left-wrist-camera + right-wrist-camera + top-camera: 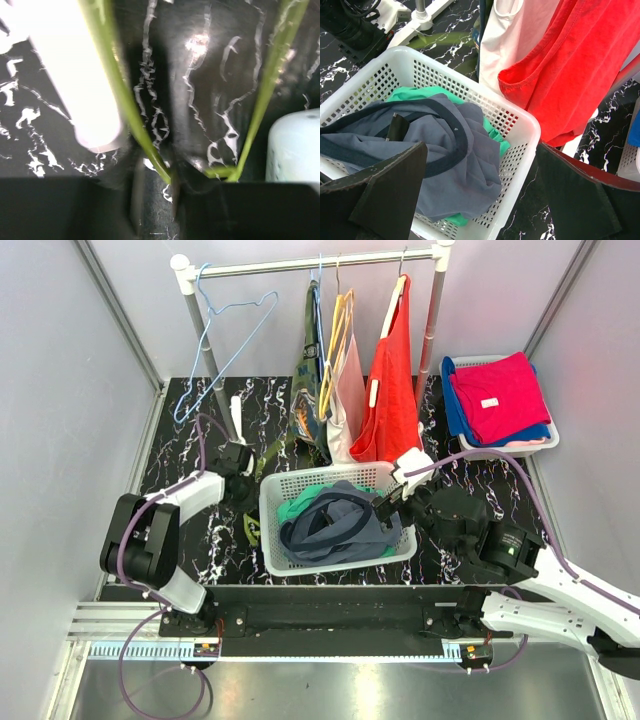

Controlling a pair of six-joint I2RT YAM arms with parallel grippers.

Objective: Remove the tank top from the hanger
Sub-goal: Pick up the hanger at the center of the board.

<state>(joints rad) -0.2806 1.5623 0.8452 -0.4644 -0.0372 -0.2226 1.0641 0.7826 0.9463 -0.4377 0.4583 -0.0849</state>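
One blue-grey tank top [335, 525] already lies in our white mesh basket [272, 530] at table centre, w/ a green wire hanger [125, 107] at 9 o'clock seemingly pinched in our left gripper [240, 462]; right gripper [395, 498] gapes empty, garments still on the metal rail [310, 262] at 12.

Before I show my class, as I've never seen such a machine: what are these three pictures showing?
Two robot arms sit at a table's near edge. The wide picture looks down from above; the other two come from cameras on the wrists. On the table stand a clothes rack with a red tank top and others on hangers, a white basket of clothes, and a second basket at right. The right gripper hangs open by the white basket, holding nothing. The left gripper is at a green hanger on the table; whether it grips is unclear.
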